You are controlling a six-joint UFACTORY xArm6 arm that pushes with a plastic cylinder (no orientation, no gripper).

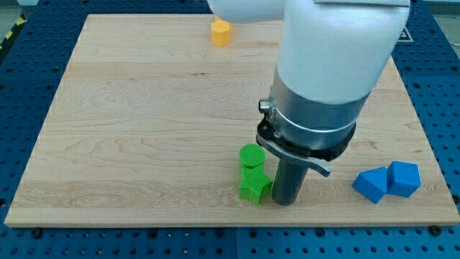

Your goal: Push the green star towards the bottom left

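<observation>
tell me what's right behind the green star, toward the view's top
A green round block sits against the green star on that side. My tip stands just to the star's right. The arm's body hides the board behind it.

Wooden board (144,129): the view's left half and centre are open, a wide lane to the bottom-left corner with nothing standing in it. My tip (285,203) sits on the view's right of the green star-shaped block (254,186), touching or just beside it. A green round ribbed block (251,156) stands touching the star on its upper side, blocking any pass that way. Two blue angular blocks, one (371,185) and the other (403,178), touch each other near the bottom-right edge, well apart from the tip. A yellow hexagonal block (221,32) sits at the top edge, far off. The arm's white and grey body (330,65) hides the board's upper right.
</observation>
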